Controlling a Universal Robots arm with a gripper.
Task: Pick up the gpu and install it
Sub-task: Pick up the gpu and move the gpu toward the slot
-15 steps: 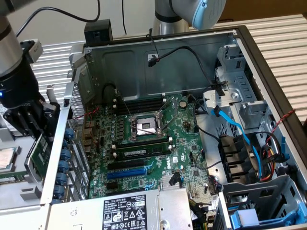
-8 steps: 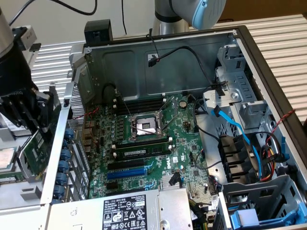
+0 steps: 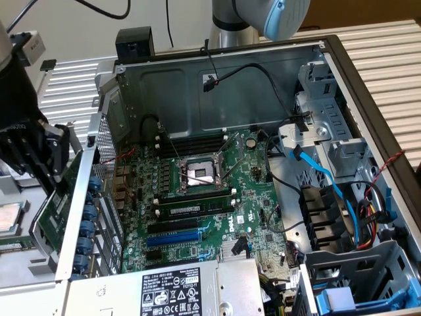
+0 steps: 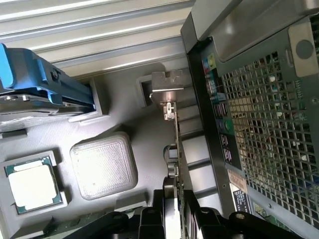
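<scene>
Gpu first: in the exterior view the gpu (image 3: 50,220) is showing me its green circuit-board face. It is hanging tilted just outside the open computer case (image 3: 197,85), on the exterior view's left, close against the perforated end wall. The gripper (image 3: 52,185) is gripping it by its upper edge, jaws pinched onto the board. Inside the case the big green motherboard (image 3: 256,197) is lying flat, with the bare processor socket (image 3: 197,174) near its middle and a labelled power supply (image 3: 177,289) along the near edge. Blue cables (image 3: 329,184) are running through the drive bays on the exterior view's right. The case is sitting on a pale ribbed surface (image 3: 381,46), and the arm (image 3: 263,16) is reaching down outside it.

In the wrist view I am looking along the gpu (image 4: 176,144) edge-on: a thin green line ending in its silver bracket (image 4: 167,84). The gripper (image 4: 177,216) is clamping the near end, one black finger on each face. The card is hanging over a grey moulded tray (image 4: 139,129) beside the case's mesh wall (image 4: 269,124); I cannot tell whether the bracket is touching the tray. In the tray, a processor chip (image 4: 32,184) and a pale square pad (image 4: 102,164) are sitting in separate pockets, and a blue carrier (image 4: 30,79) is lying near the ribbed surface (image 4: 99,40).
</scene>
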